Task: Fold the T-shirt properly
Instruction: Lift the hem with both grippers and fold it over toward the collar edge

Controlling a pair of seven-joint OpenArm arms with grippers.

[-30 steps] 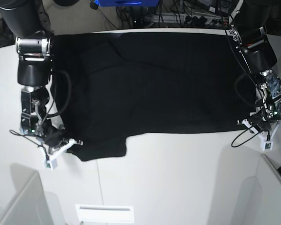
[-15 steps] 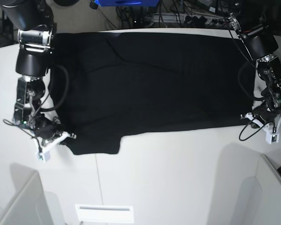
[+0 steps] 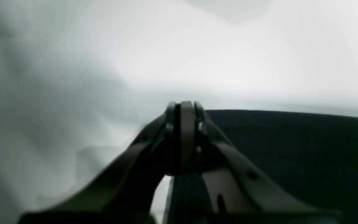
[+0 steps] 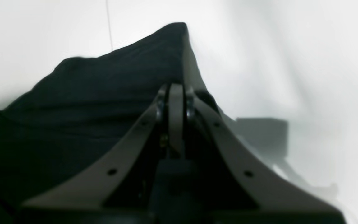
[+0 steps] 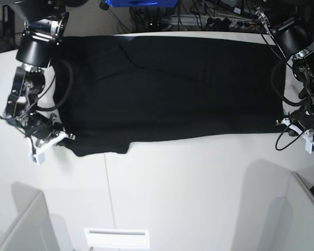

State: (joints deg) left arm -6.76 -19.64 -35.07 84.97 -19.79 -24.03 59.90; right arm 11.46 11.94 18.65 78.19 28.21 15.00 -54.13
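T-shirt (image 5: 172,89) spread flat, 2 corners pinched (near hem straight), bare table (image 5: 199,193) in front

1. This looks like a robotics lab or test bench, not a home.
2. A plain white table (image 5: 188,188) fills most of the base view, with white panels (image 5: 21,222) standing at its lower left and lower right corners.
3. Along the top edge of the frame, behind the table, lie tangled cables and power strips (image 5: 214,22), beside a piece of blue equipment (image 5: 138,2) at top centre.
4. Loose black cables (image 5: 68,89) run along the two arms mounted at the table's upper corners.
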